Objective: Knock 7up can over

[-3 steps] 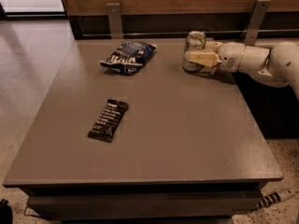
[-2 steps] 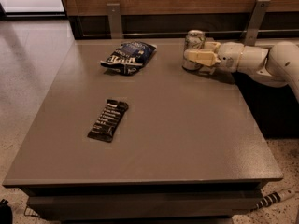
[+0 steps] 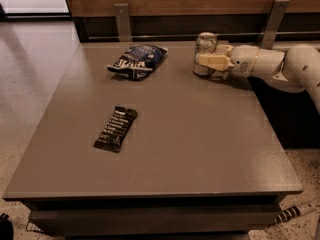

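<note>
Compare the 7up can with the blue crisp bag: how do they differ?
The 7up can stands upright; the blue crisp bag lies flat. The can is a silver-white cylinder; the bag is dark blue and crumpled. The gripper is against the can; the bag lies apart, untouched. Both sit toward the far edge of the table.

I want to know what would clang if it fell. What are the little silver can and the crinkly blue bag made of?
The small silver-white 7up can, with the cream gripper right at its front side, looks like thin aluminium: pale metallic sheen and a silvery rimmed top. The crumpled blue crisp bag is probably glossy plastic film, going by its creases and shiny patches.
</note>
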`<control>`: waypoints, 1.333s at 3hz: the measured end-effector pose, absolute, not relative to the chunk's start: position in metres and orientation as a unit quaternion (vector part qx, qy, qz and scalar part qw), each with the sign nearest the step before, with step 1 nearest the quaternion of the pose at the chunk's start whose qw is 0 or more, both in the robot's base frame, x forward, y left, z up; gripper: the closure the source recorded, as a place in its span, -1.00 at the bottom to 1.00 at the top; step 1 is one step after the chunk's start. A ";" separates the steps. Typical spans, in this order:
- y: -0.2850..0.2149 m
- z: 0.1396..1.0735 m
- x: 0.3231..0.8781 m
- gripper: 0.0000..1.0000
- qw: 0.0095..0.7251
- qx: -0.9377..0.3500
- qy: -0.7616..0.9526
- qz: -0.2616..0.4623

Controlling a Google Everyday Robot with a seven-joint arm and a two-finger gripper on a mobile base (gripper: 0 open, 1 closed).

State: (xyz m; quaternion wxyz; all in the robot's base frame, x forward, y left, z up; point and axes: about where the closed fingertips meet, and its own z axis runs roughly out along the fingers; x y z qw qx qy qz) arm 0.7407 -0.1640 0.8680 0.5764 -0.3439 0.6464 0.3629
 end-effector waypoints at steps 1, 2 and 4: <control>-0.164 0.868 0.741 1.00 0.576 -0.344 0.646 0.363; -0.163 0.880 0.740 1.00 0.566 -0.354 0.659 0.347; -0.172 0.927 0.722 1.00 0.519 -0.385 0.713 0.273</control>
